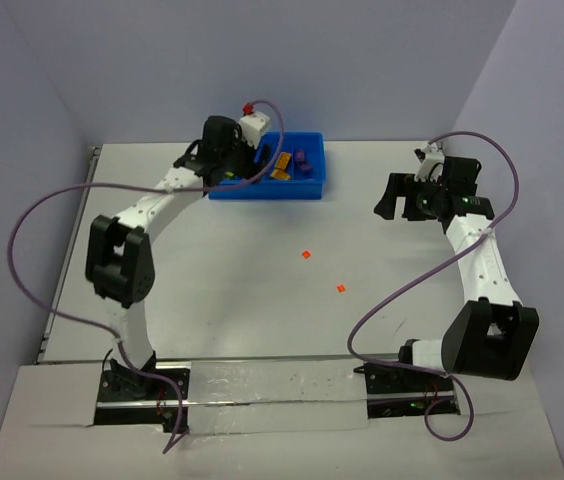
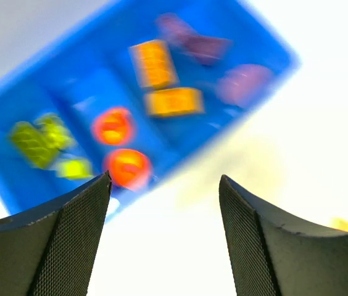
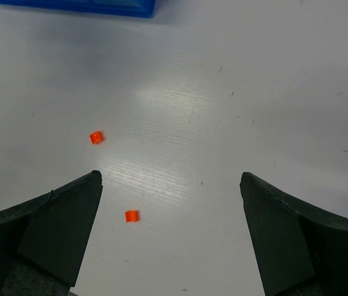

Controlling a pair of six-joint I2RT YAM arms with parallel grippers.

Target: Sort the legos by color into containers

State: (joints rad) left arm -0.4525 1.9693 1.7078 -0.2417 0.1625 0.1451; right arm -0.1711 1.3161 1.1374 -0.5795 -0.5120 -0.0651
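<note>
— Where are the legos [image 2: 173, 102]?
— Most in the blue bin [image 1: 267, 192]; two orange-red bricks [image 1: 305, 255] lie on the table [image 1: 222, 300], apart from it.
— The grippers?
— The left gripper [image 2: 165, 179] hangs over the bin, the right gripper [image 3: 171, 176] near the bricks, both spread wide.

Bright blue rectangular plastic bin [image 1: 282, 191]: moulded, with smooth, glossy walls. Finish of the bricks inside it: not discernible, as the left wrist view is blurred.

Two tiny translucent orange-red plastic bricks [image 3: 96, 137] [image 3: 131, 216]: smooth and shiny.

White table surface [image 3: 236, 86]: smooth and semi-matt, with fine parallel streaks, a soft sheen and a few small dark scuffs.

Left jaws: black, matt; pads [image 2: 69, 246] with a fine mesh-like texture.

Right jaws: black, matt, plain faces.

White arm links [image 1: 152, 205]: smooth hard shell.

Black joint housings [image 1: 117, 262]: matt.

Near-edge strip [image 1: 262, 385]: shiny, wrinkled film.
</note>
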